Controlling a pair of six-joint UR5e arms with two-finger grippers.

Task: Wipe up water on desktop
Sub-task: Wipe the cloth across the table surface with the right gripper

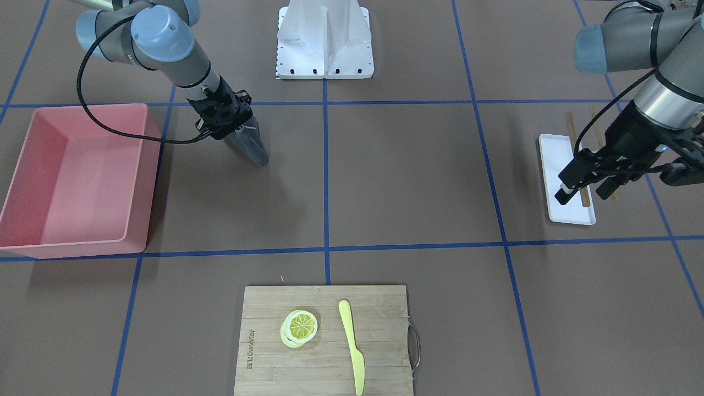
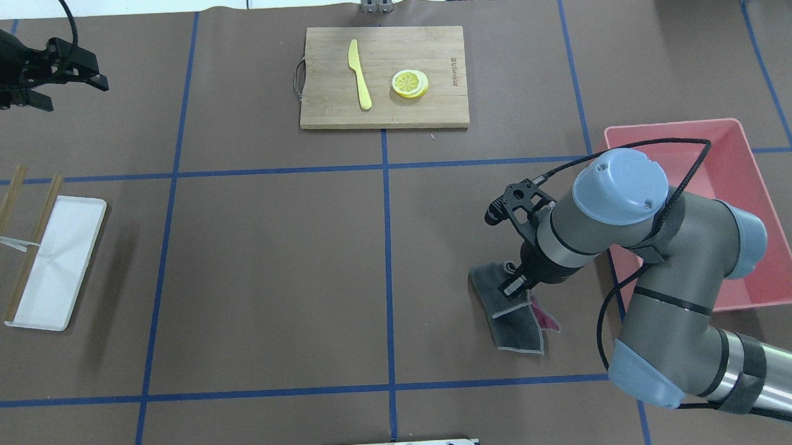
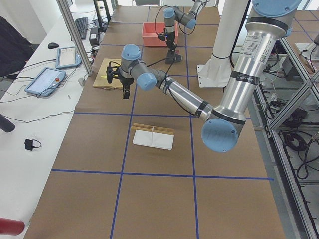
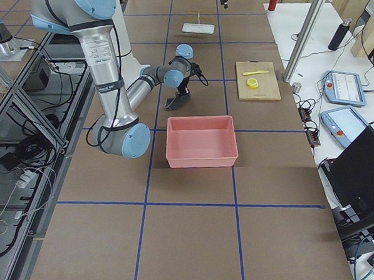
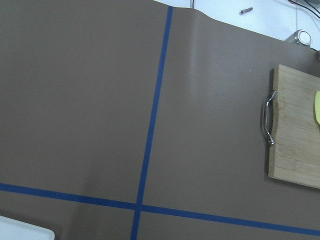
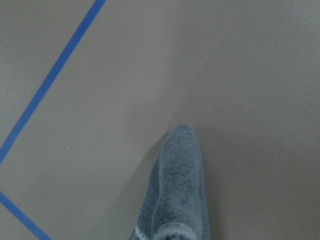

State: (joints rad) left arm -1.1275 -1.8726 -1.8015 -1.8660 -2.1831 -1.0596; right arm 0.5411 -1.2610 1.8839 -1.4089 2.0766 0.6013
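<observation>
The desktop is a matte brown surface with blue tape lines; it also shows in the overhead view. I see no water on it. My right gripper is shut on a grey cloth that hangs down with its lower end on the desktop beside the pink bin. In the overhead view the cloth lies under the right gripper. The right wrist view shows the cloth's tip against the brown surface. My left gripper is open and empty, above bare desktop beside the white tray; in the overhead view it sits far left.
A pink bin stands next to the right arm. A bamboo cutting board carries lemon slices and a yellow knife. A white tray with chopsticks lies on the left arm's side. The robot's white base is at the back.
</observation>
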